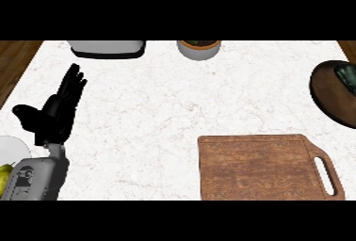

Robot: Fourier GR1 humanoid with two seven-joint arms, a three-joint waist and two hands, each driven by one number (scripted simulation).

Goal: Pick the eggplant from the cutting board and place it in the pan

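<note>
The wooden cutting board (261, 167), with a handle slot on its right side, lies at the lower right of the counter, and its top shows only bare wood. A dark brown round pan (328, 96) sits at the right edge, partly cut off. Inside it lies a dark greenish thing (346, 75) that looks like the eggplant, also partly cut off. My left hand (54, 115) rests open at the far left with its fingers pointing up, far from the board and the pan. My right hand does not show.
A white appliance (108, 48) stands at the back left and a grey pot (199, 49) at the back centre. A white plate (12, 149) with a yellow-green fruit (5, 173) sits at the left edge by my left forearm.
</note>
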